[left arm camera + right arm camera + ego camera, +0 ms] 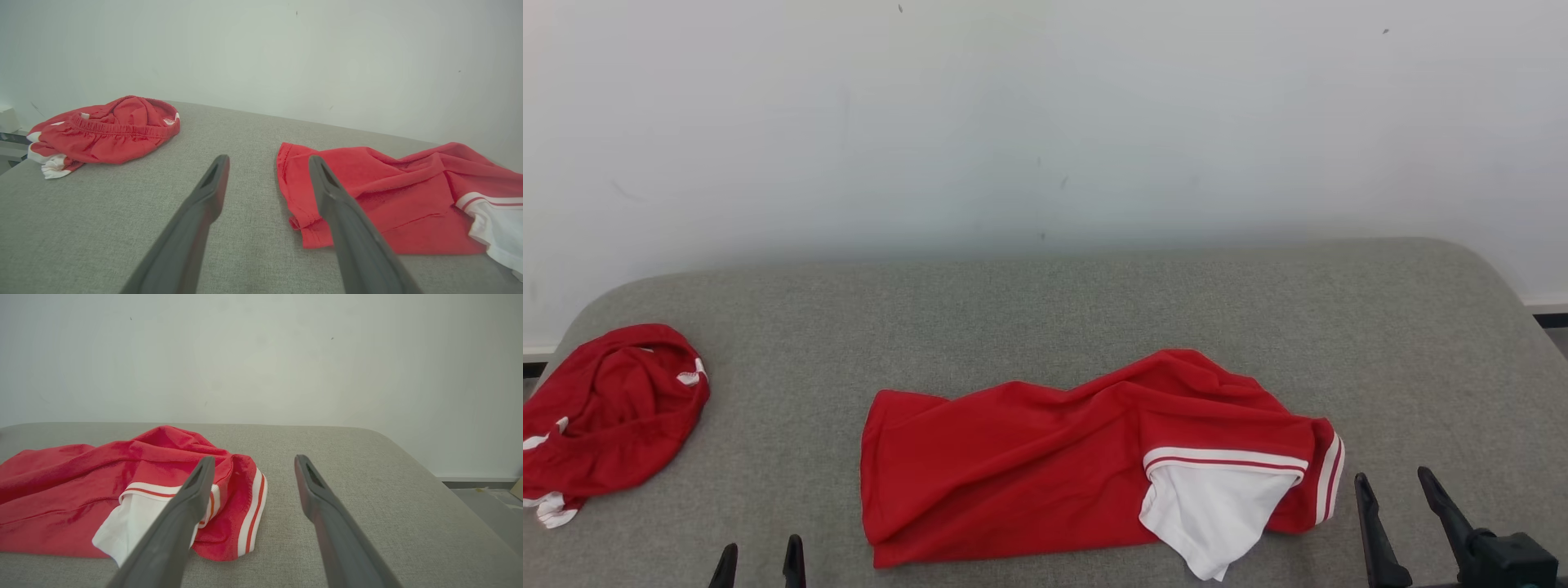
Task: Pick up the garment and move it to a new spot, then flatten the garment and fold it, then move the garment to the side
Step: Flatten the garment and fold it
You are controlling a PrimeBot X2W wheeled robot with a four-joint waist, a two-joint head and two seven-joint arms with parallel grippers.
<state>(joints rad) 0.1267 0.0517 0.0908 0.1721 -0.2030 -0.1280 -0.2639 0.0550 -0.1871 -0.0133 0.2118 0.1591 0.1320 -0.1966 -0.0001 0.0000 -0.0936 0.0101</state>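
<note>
Found a crumpled red heap (pixel 609 412) at the far-left edge of the grey table (pixel 1045 310), well apart from the rest; feared mistaking it for the job in hand, given the same red cloth and white trim.

Saw the left gripper (pixel 760 559) low at the near edge, jaws spread wide and holding nothing, near the left hem of the garment (pixel 1013 465) but not touching it; judged the likeliest slip there to be a pinch of the top layer alone, with the under layer dragging and the creases deepening instead of flattening.

Placed the garment itself at the near middle of the table, only half spread, ridged with folds toward the right; noted a white sleeve (pixel 1213 510) turned out at its near-right corner and a striped cuff (pixel 1330 478) doubled over at the right end; expected any fold made now to trap that sleeve inside and come out lopsided; worried too about a near-edge tug sliding the cloth off the table.

Saw the right gripper (pixel 1392 482) at the near right, just beside the cuff, likewise wide and empty; feared an uneven pull between the two arms twisting the cloth, or fingertips catching the table's woven cover rather than the hem.
</note>
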